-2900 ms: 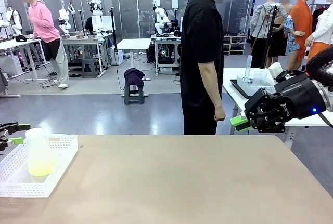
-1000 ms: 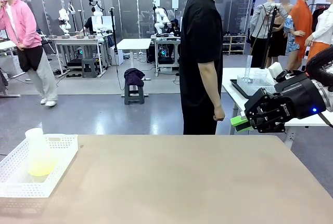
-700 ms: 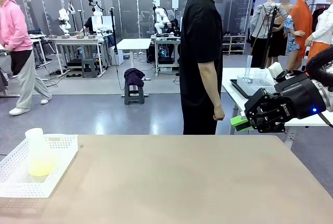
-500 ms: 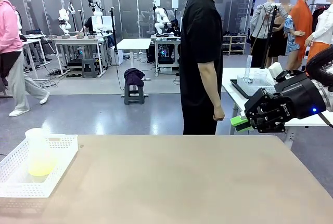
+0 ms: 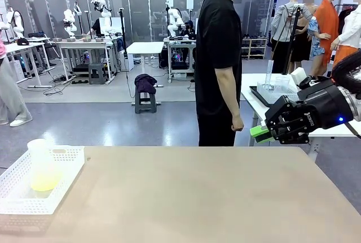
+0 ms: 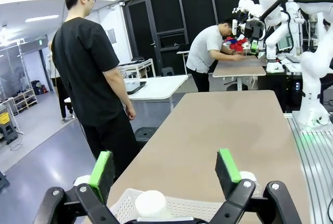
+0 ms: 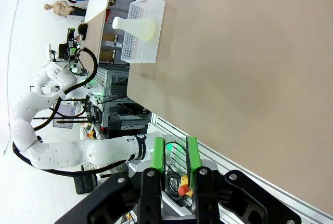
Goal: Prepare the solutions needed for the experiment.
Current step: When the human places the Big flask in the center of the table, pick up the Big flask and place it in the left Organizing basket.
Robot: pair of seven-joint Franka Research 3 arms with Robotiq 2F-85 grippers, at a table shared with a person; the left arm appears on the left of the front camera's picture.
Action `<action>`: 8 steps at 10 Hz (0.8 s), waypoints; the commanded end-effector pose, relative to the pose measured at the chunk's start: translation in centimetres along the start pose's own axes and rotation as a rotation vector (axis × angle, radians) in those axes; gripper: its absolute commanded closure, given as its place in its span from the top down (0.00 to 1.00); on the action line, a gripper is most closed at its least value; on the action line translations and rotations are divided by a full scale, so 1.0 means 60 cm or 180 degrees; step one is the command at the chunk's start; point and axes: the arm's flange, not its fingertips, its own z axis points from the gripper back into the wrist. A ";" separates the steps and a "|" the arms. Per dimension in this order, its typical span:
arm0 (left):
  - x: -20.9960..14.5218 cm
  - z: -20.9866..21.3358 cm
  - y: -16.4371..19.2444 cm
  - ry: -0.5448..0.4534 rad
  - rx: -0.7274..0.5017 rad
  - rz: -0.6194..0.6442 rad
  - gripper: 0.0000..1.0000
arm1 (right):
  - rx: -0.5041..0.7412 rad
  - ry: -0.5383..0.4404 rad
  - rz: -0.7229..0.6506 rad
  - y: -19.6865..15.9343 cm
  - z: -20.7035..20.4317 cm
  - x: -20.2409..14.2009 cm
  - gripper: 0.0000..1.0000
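A see-through conical flask (image 5: pixel 40 167) holds a shallow layer of pale yellow-green solution (image 5: pixel 44 183). It stands in a white mesh basket (image 5: pixel 65 161) at the table's left edge. My left gripper (image 6: pixel 164 169) is held level and open, higher than that basket (image 6: pixel 197 208) and back to its left, its green pads wide apart. My right gripper (image 5: pixel 260 133) hovers off the table's far right corner. Its fingers (image 7: pixel 157 151) stand a narrow gap apart with nothing between them. The right wrist view shows the flask (image 7: pixel 136 26) and basket (image 7: pixel 136 52) far across the table.
A person in black (image 5: pixel 217 62) stands at the far side, arms down. The tan table (image 5: pixel 192 198) stretches bare between basket and right gripper. A second table behind on the right carries a dark tray (image 5: pixel 262 96) with glassware.
My left gripper's tips, at the picture's left edge 2.9 s ago, have left the front view. A passer-by in pink walked off to the left. The right gripper is still.
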 end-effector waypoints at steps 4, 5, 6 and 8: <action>-0.009 0.002 0.005 -0.0011 0.0031 -0.0047 1.00 | 0.0053 -0.0021 0.0053 0.000 -0.001 0.001 0.23; -0.009 0.002 0.005 -0.0011 0.0031 -0.0047 1.00 | 0.0053 -0.0021 0.0053 0.000 -0.001 0.001 0.23; -0.010 0.001 0.001 -0.0006 0.0015 0.0012 1.00 | 0.0053 -0.0021 0.0053 0.000 -0.001 0.001 0.23; 0.028 -0.039 -0.036 -0.0269 0.0220 0.0477 1.00 | 0.0053 -0.0021 0.0053 0.000 -0.001 0.001 0.23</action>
